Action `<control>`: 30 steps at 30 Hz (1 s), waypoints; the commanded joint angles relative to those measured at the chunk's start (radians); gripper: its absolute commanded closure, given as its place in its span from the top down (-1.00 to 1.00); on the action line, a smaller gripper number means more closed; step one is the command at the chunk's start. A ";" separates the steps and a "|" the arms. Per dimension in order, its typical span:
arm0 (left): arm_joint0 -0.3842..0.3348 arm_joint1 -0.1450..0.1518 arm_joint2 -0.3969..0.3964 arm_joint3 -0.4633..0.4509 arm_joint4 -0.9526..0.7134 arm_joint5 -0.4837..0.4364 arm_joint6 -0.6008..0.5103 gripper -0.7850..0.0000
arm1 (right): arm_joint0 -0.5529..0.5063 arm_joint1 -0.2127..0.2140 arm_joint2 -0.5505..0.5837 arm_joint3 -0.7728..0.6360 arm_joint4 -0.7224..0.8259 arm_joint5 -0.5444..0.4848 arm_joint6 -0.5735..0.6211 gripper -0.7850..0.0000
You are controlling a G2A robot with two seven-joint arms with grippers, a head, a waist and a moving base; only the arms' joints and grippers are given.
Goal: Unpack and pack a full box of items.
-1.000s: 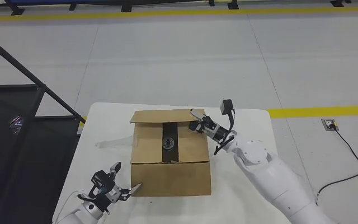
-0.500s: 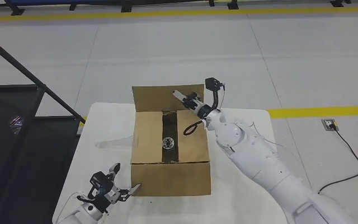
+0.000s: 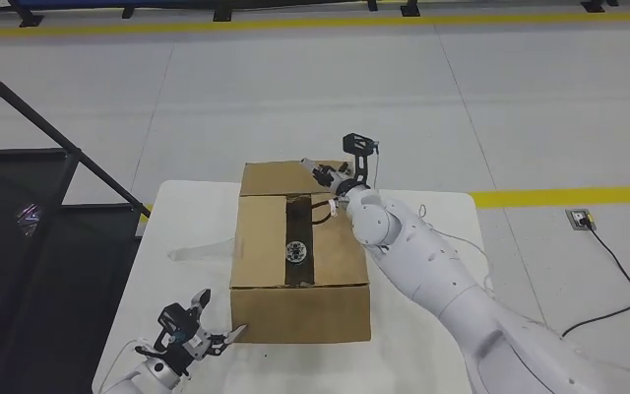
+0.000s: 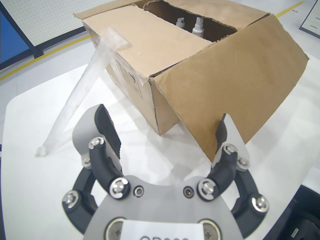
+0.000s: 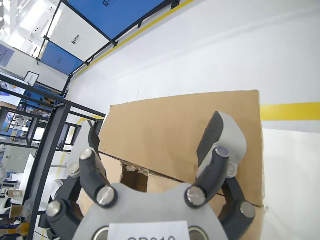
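Note:
A brown cardboard box (image 3: 266,256) stands mid-table with its top flaps parted along a dark gap. A round-capped item (image 3: 294,251) shows in that gap, and white spray bottles (image 4: 197,26) stick up inside. My right gripper (image 3: 317,169) is open at the far flap (image 3: 276,177), which leans back away from the box. In the right wrist view the open gripper (image 5: 152,121) has that flap (image 5: 175,131) spread just beyond its fingertips. My left gripper (image 3: 225,311) is open and empty near the box's front left corner, low over the table, facing the hanging front flap (image 4: 237,76).
A clear tape strip (image 3: 197,248) trails from the box's left side down onto the white table (image 3: 423,325); in the left wrist view the tape strip (image 4: 85,88) slants to the tabletop. A black frame (image 3: 59,167) stands left of the table.
My right arm swung from the box's right side to its far edge. The far flap rose upright, then tipped backward. The left arm kept still.

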 commanded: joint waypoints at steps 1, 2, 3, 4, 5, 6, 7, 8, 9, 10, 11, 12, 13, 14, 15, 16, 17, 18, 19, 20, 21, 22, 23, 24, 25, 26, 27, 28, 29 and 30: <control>0.002 0.001 0.000 0.004 0.000 0.002 0.002 1.00 | 0.007 -0.016 0.002 0.040 0.008 -0.002 0.023 1.00; 0.002 0.001 -0.001 0.005 0.000 0.002 0.003 1.00 | 0.011 -0.023 0.005 0.057 0.014 0.001 0.039 1.00; 0.003 0.002 -0.002 0.007 -0.001 0.004 0.005 1.00 | 0.015 -0.030 0.007 0.071 0.018 -0.004 0.048 1.00; 0.004 0.002 -0.002 0.007 0.000 0.005 0.006 1.00 | 0.017 -0.036 0.012 0.085 0.024 -0.014 0.055 1.00; 0.004 0.002 -0.002 0.008 -0.001 0.006 0.008 1.00 | 0.019 -0.041 0.019 0.098 0.036 -0.030 0.063 1.00; 0.005 0.003 -0.003 0.009 -0.001 0.007 0.009 1.00 | 0.021 -0.045 0.027 0.112 0.050 -0.048 0.075 1.00; 0.006 0.003 -0.004 0.008 -0.002 0.009 0.010 1.00 | 0.023 -0.047 0.032 0.121 0.057 -0.058 0.084 1.00; 0.008 0.004 -0.008 0.007 -0.007 0.012 0.014 1.00 | 0.027 -0.050 0.042 0.136 0.068 -0.077 0.099 1.00; 0.009 0.004 -0.011 0.006 -0.009 0.014 0.017 1.00 | 0.029 -0.052 0.048 0.148 0.075 -0.089 0.112 1.00; 0.011 0.004 -0.015 0.006 -0.015 0.019 0.021 1.00 | 0.032 -0.054 0.056 0.158 0.085 -0.101 0.131 1.00; 0.012 0.005 -0.019 0.005 -0.019 0.021 0.024 1.00 | 0.037 -0.055 0.064 0.168 0.093 -0.111 0.149 1.00; 0.013 0.005 -0.025 0.004 -0.024 0.023 0.026 1.00 | 0.041 -0.055 0.070 0.177 0.097 -0.122 0.161 1.00; 0.014 0.006 -0.029 0.003 -0.029 0.022 0.027 1.00 | 0.043 -0.055 0.076 0.184 0.100 -0.133 0.171 1.00; 0.015 0.007 -0.034 0.002 -0.033 0.022 0.028 1.00 | 0.044 -0.055 0.083 0.190 0.105 -0.144 0.185 1.00; 0.016 0.008 -0.040 0.000 -0.035 0.022 0.028 1.00 | 0.046 -0.055 0.088 0.195 0.108 -0.150 0.203 1.00; 0.018 0.008 -0.045 -0.001 -0.038 0.021 0.029 1.00 | 0.048 -0.054 0.094 0.199 0.111 -0.158 0.219 1.00; 0.019 0.009 -0.050 -0.003 -0.041 0.021 0.030 1.00 | 0.051 -0.053 0.100 0.202 0.113 -0.167 0.226 1.00; 0.021 0.010 -0.055 -0.005 -0.043 0.022 0.031 1.00 | 0.052 -0.052 0.107 0.203 0.114 -0.184 0.219 1.00; 0.024 0.010 -0.060 -0.009 -0.046 0.024 0.033 1.00 | 0.050 -0.050 0.114 0.201 0.117 -0.206 0.212 1.00; 0.027 0.011 -0.065 -0.012 -0.050 0.028 0.037 1.00 | 0.046 -0.048 0.123 0.195 0.125 -0.233 0.214 1.00; 0.030 0.011 -0.071 -0.017 -0.056 0.033 0.044 1.00 | 0.041 -0.045 0.134 0.187 0.138 -0.266 0.228 1.00; 0.035 0.011 -0.077 -0.021 -0.063 0.038 0.051 1.00 | 0.034 -0.042 0.145 0.175 0.154 -0.302 0.258 1.00; 0.039 0.011 -0.085 -0.025 -0.071 0.047 0.058 1.00 | 0.026 -0.038 0.157 0.162 0.173 -0.340 0.304 1.00; 0.044 0.011 -0.093 -0.028 -0.083 0.057 0.065 1.00 | 0.019 -0.032 0.166 0.149 0.187 -0.377 0.355 1.00; 0.047 0.011 -0.098 -0.029 -0.093 0.063 0.069 1.00 | 0.012 -0.029 0.172 0.140 0.196 -0.397 0.393 1.00; 0.052 0.010 -0.109 -0.030 -0.110 0.073 0.072 1.00 | 0.001 -0.021 0.184 0.122 0.213 -0.429 0.458 1.00; 0.053 0.010 -0.116 -0.027 -0.130 0.085 0.070 1.00 | -0.012 -0.016 0.190 0.105 0.221 -0.444 0.508 1.00; 0.054 0.009 -0.121 -0.026 -0.144 0.092 0.068 1.00 | -0.020 -0.013 0.193 0.092 0.225 -0.448 0.543 1.00; 0.053 0.008 -0.126 -0.024 -0.164 0.102 0.061 1.00 | -0.036 -0.006 0.198 0.065 0.229 -0.450 0.606 1.00; 0.053 0.008 -0.130 -0.022 -0.175 0.108 0.058 1.00 | -0.048 -0.001 0.201 0.048 0.225 -0.446 0.632 1.00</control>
